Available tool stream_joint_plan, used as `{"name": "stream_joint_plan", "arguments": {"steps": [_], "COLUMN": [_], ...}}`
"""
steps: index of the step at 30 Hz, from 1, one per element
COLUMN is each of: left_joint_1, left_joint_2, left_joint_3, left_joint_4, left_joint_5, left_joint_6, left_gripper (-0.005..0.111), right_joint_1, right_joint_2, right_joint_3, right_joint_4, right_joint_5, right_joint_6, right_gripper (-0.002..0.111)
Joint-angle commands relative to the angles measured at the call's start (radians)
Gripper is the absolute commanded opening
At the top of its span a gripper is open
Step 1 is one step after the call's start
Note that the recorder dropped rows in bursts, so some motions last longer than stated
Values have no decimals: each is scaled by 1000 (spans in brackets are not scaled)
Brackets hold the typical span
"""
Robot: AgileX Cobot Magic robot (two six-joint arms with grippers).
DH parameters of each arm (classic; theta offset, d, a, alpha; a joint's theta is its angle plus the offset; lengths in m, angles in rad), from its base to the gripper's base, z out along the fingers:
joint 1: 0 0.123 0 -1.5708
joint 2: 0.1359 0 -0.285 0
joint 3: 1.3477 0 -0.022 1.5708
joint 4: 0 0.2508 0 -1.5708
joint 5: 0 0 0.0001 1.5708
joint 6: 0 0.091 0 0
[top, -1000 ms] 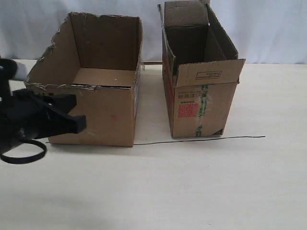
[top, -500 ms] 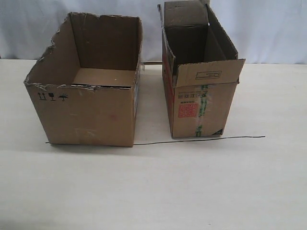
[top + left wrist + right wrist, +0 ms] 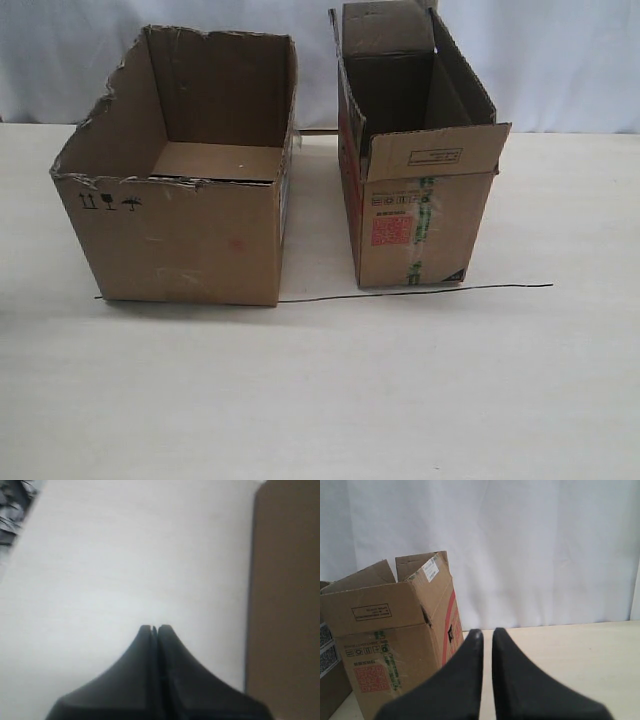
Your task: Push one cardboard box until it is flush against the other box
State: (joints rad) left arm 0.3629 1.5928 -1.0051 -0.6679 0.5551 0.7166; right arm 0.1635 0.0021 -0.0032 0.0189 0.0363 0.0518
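Left wrist view | left gripper (image 3: 154,628) pressed together, cardboard box (image 3: 285,605) beside, apart | right gripper (image 3: 487,631) together, other box (image 3: 390,645) near

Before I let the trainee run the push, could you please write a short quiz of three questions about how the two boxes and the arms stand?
1. True or false: the cardboard box already touches the other box.
2. The black line on the table runs: A) behind both boxes; B) along their front bottom edges; C) over their tops.
3. Fill in: the fingers of the left gripper are ____ (open/shut).
Key: 1 false, bare table shows between them; 2 B; 3 shut.
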Motion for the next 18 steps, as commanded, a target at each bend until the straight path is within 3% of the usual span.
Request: {"name": "stream_joint_plan", "arguments": {"steps": [1,8,18], "left_joint_1": [51,131,110], "left_joint_2": [229,475,651], "left_joint_3": [-225,-363,-366], "left_joint_4": [-209,-503,-662], "left_joint_5": [340,666,666], "left_joint_6": [150,259,346], "left_gripper": [0,0,0], "right_joint_1": [0,0,0], "right_joint_2": [-2,-2,-2], "right_joint_3": [3,3,3], "right_joint_4": [0,0,0], "right_joint_5": [-5,-5,-5], "right_joint_6": [-2,-2,-2], "right_gripper": [5,5,5]}}
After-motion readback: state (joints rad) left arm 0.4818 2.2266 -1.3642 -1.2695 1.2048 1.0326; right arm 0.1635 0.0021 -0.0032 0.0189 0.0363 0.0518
